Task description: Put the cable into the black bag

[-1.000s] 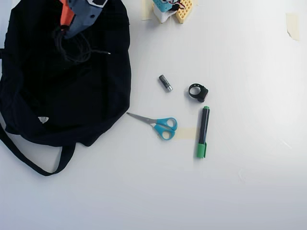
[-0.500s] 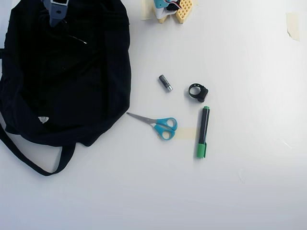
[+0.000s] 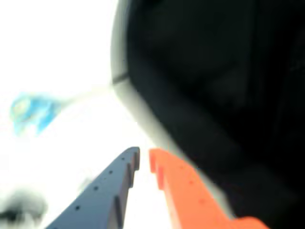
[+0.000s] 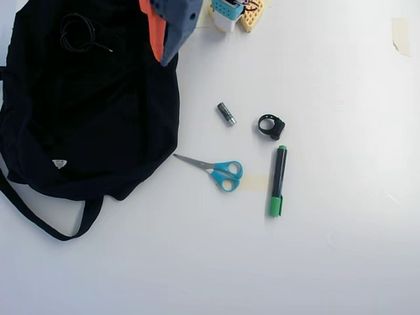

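Observation:
The black bag (image 4: 98,118) lies spread out at the left of the overhead view, its strap looping below it. The cable (image 4: 77,33) rests in a small coil on the bag's upper left part, free of the gripper. My gripper (image 4: 162,59) hangs over the bag's upper right edge, well to the right of the cable. In the blurred wrist view the gripper (image 3: 144,159) shows a blue-grey and an orange finger with tips almost touching and nothing between them. The bag (image 3: 214,71) fills the right of that view.
On the white table right of the bag lie blue-handled scissors (image 4: 220,172), a small battery (image 4: 226,113), a thick black ring (image 4: 271,126) and a green marker (image 4: 278,180). The arm's base (image 4: 236,13) stands at the top edge. The scissors (image 3: 31,112) blur blue in the wrist view.
The gripper was over the cable on the bag's upper left. It has swung right to the bag's upper right edge, and the cable now lies loose on the bag.

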You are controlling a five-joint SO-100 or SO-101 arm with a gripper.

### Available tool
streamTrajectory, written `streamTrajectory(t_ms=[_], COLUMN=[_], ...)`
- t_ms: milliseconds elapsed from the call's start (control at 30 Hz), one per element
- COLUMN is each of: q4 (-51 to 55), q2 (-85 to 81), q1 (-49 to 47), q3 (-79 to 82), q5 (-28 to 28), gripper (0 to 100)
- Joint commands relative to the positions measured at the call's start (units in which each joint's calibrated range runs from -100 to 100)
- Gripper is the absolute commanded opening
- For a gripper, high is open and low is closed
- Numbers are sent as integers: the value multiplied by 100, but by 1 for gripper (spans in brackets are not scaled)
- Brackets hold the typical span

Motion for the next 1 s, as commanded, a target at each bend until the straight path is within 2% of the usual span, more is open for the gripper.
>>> streamTrajectory(t_ms=[0, 67, 267, 367, 533, 967], q4=[-154, -154, -162, -162, -119, -231], q2=[-1123, -2102, -4277, -5239, -6111, -6443], q1=[-2235, -2766, -3334, -3604, -3574, -3559], q3=[1367, 2247, 4080, 4934, 5841, 7908], q5=[-12, -7, 9, 387, 979, 953], gripper=[2, 2, 2, 2, 2, 2])
